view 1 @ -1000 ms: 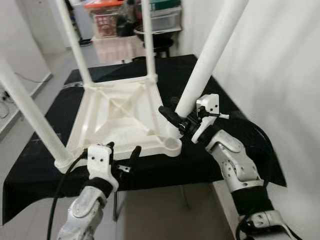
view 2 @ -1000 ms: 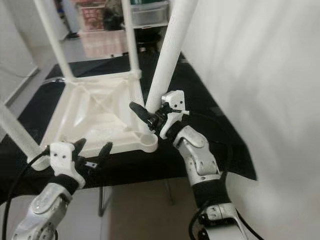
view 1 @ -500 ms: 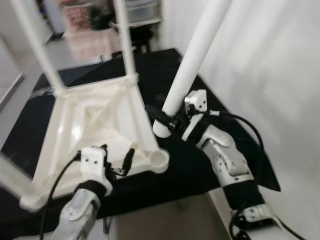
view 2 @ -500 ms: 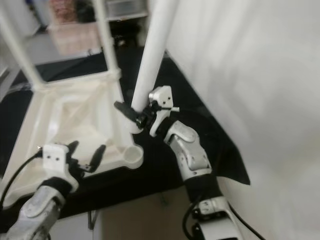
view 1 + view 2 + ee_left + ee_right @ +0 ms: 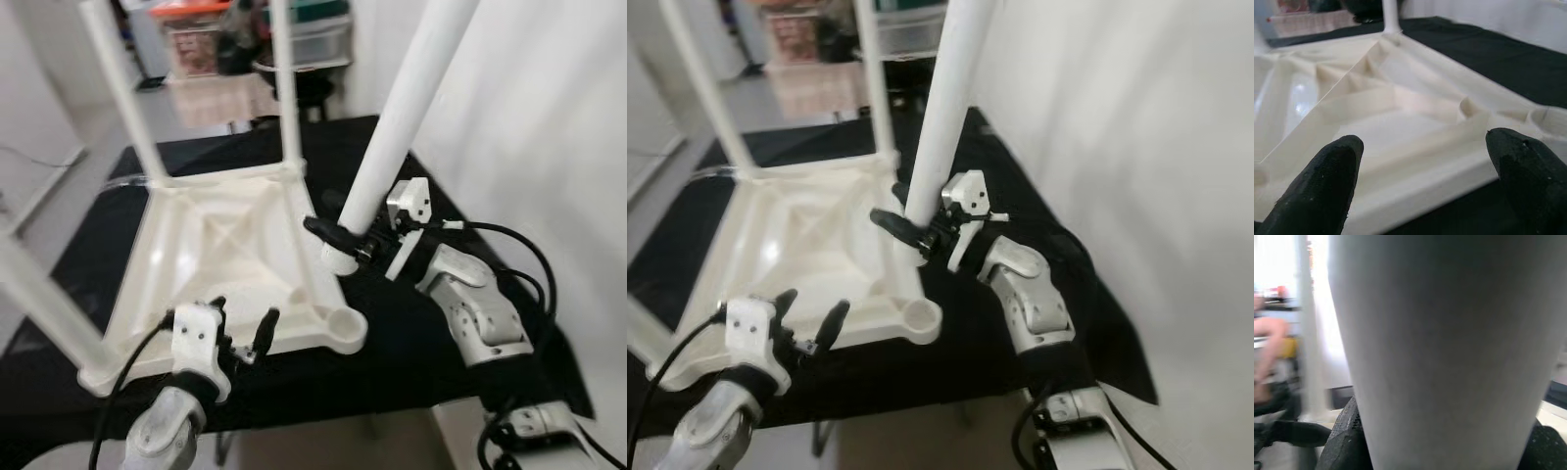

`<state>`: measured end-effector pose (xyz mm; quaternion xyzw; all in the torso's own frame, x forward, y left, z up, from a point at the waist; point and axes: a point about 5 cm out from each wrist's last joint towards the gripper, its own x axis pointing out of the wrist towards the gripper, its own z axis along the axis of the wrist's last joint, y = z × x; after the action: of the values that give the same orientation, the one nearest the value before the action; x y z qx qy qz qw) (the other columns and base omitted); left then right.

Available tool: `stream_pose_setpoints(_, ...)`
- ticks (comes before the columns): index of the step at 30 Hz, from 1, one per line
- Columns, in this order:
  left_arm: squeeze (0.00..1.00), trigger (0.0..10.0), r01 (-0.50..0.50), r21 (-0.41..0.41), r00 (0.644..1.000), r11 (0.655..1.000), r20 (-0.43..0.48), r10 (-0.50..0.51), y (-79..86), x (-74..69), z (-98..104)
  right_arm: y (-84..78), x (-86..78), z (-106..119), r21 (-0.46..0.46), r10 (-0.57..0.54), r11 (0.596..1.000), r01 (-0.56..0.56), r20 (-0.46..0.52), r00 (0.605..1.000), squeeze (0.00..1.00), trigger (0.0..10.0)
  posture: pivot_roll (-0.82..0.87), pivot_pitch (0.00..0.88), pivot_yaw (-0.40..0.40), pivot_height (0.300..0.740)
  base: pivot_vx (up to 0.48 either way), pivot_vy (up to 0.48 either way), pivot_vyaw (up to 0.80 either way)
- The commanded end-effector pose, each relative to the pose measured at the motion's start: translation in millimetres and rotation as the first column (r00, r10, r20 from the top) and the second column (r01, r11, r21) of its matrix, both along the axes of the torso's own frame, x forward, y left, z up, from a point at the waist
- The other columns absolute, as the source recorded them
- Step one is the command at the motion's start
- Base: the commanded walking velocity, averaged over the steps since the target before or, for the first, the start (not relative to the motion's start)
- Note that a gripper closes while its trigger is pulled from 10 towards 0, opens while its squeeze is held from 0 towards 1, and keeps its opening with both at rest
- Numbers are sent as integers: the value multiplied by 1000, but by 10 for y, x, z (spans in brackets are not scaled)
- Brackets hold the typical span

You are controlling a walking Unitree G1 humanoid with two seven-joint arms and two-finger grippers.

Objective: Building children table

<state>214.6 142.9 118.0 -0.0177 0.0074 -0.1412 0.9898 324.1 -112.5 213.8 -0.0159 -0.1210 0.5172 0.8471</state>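
Left eye view: a white tabletop [image 5: 230, 259] lies upside down at frame centre on a black worktop [image 5: 411, 323]. Three legs stand fitted; the near-right corner socket [image 5: 345, 328] looks empty. Right pincer [image 5: 343, 238], centre-right, grips the fourth leg [image 5: 402, 127], tilted just above that corner. Left pincer [image 5: 243, 333], lower left, is open and empty at the tabletop's near edge.

One upturned white tabletop [image 5: 230, 255] lies on one black-covered bench [image 5: 470, 323]. Four white legs show: three fitted [image 5: 122, 93], one loose [image 5: 402, 127]. Two claws: left [image 5: 238, 328], right [image 5: 338, 235].
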Motion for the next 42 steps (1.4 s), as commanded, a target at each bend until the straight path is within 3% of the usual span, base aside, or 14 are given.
stream_pose_setpoints(1,0,10000,35,31,999,999,-22,-35,-37,-71,-11,28,-59,-37,-18,80,997,-80,-22,997,0,10000,-28,5,35,740,0,0,800)
stream_pose_setpoints(2,0,10000,63,41,997,997,-42,-62,-79,-145,-32,13,-78,-86,-36,111,993,-113,-47,993,0,10000,-21,21,32,740,0,0,800)
stream_pose_setpoints(10,0,10000,139,84,989,987,-64,-134,-176,-302,-25,-93,-17,-222,-75,95,992,-104,-115,989,0,10000,3,61,32,740,0,0,500)
stream_pose_setpoints(12,0,10000,167,105,985,980,-67,-161,-194,-333,-14,-164,10,-224,-71,93,992,-103,-133,987,0,10000,7,75,34,740,0,0,0)
stream_pose_setpoints(13,0,10000,213,134,976,968,-73,-205,-212,-388,20,-334,10,-176,-80,123,987,-136,-148,981,0,10000,17,112,46,740,0,0,0)
stream_pose_setpoints(17,0,10000,224,144,974,964,-69,-216,-200,-417,61,-433,-46,-129,-87,173,978,-189,-159,972,0,10000,20,128,54,740,0,0,0)
stream_pose_setpoints(19,0,10000,224,144,974,964,-69,-216,-200,-417,61,-433,-46,-129,-87,173,978,-189,-159,972,0,10000,20,128,54,740,0,0,0)
stream_pose_setpoints(26,0,10000,275,156,961,949,-71,-266,-190,-531,132,-547,-272,-77,-114,315,934,-337,-178,932,0,10000,38,195,89,740,0,0,0)
stream_pose_setpoints(42,0,10000,291,145,956,946,-91,-280,-193,-635,171,-628,-310,-225,-282,279,901,-330,-206,938,0,10000,43,214,84,740,0,0,0)
